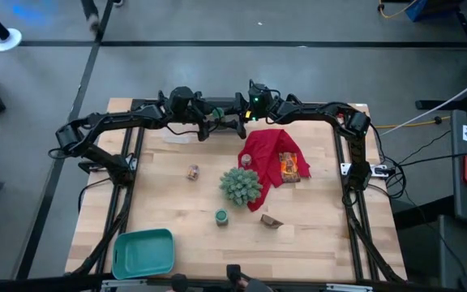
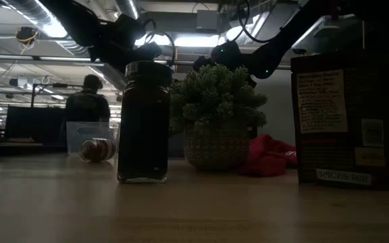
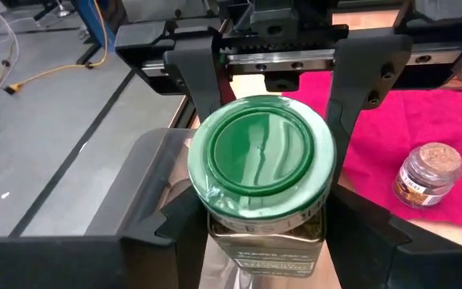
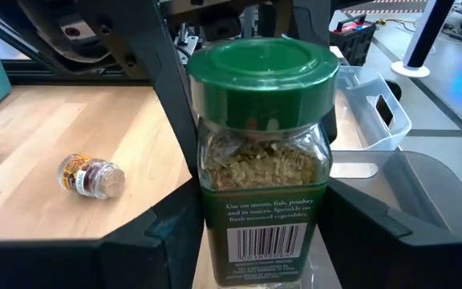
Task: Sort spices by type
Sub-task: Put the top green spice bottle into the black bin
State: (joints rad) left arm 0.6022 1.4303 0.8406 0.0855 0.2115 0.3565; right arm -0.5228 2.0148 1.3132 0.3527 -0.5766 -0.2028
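Right gripper (image 4: 255, 241) clamps a green-lidded jar (image 4: 257, 152) at the desk's (image 1: 314, 235) far edge; the left gripper (image 3: 263, 233) brackets the same jar, grip unclear. Open desk lies nearer.

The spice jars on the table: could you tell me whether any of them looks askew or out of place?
Yes. One little tan-brown jar lies tipped on its side on the bare table, to the left of the spiky plant in the high view. Nothing looks spilled.
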